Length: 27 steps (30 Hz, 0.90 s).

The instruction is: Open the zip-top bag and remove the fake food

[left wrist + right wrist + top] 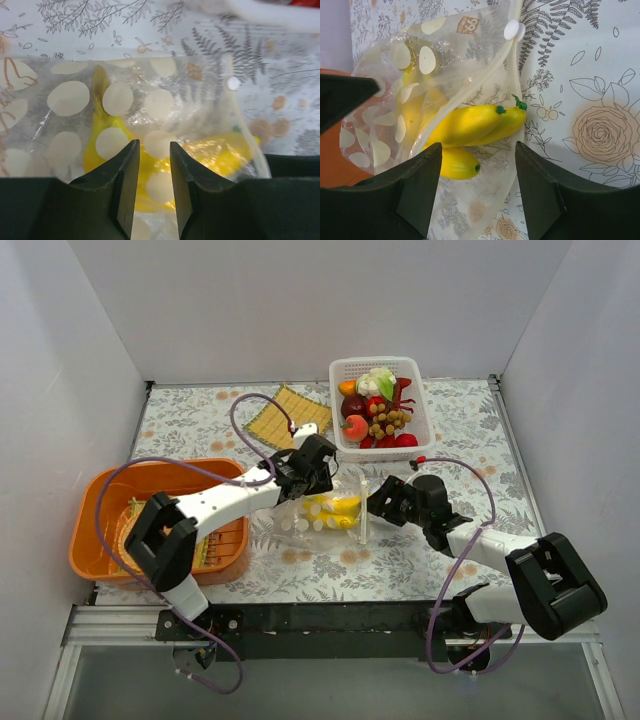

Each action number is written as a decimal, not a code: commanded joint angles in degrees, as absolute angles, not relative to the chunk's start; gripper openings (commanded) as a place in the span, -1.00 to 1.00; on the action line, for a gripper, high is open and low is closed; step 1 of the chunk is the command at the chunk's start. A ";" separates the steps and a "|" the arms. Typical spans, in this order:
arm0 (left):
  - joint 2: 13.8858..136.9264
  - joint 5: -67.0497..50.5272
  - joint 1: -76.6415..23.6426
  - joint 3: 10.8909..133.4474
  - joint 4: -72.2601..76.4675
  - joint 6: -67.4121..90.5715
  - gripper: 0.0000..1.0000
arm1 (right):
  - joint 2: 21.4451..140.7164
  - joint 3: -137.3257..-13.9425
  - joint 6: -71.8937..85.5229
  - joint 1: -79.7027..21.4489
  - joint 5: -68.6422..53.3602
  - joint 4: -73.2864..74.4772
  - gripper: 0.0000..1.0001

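Note:
The zip-top bag (318,515) lies at the table's middle, clear with white dots, its mouth open toward the right. A yellow banana bunch (345,506) sticks partly out of the mouth; it shows in the right wrist view (470,125) and through the film in the left wrist view (220,150). My left gripper (300,483) is partly open above the bag, yellow showing between its jaws (152,145). My right gripper (384,500) is open, its jaws (477,146) straddling the bag's (445,50) mouth and the lowest banana tip, touching nothing.
A white slotted basket (425,420) at the back holds a leafy vegetable (378,382), grape bunch (388,420), red-orange fruit (354,427) and a red lobster (402,395). An orange tub (90,530) stands at the left. A yellow woven mat (275,412) lies behind.

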<state>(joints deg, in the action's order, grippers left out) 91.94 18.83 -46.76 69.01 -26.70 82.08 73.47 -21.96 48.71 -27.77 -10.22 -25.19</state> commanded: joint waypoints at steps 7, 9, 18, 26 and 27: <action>100.90 21.10 -45.62 67.25 -23.47 81.64 -0.52 | 75.84 -25.31 51.06 -28.04 -10.55 -26.89 0.37; 100.03 19.17 -45.62 63.83 -20.50 83.14 -0.53 | 76.37 -25.66 51.50 -28.30 -10.81 -27.24 0.43; 98.61 15.21 -45.62 58.89 -17.05 86.04 -0.64 | 78.92 -26.28 51.42 -29.35 -11.34 -31.02 0.52; 97.65 13.54 -45.70 59.41 -16.70 83.76 -0.65 | 74.53 -25.58 45.97 -29.18 -9.47 -30.04 0.55; 97.30 13.45 -45.70 59.59 -16.70 83.32 -0.65 | 75.23 -26.27 45.44 -29.01 -11.15 -30.15 0.56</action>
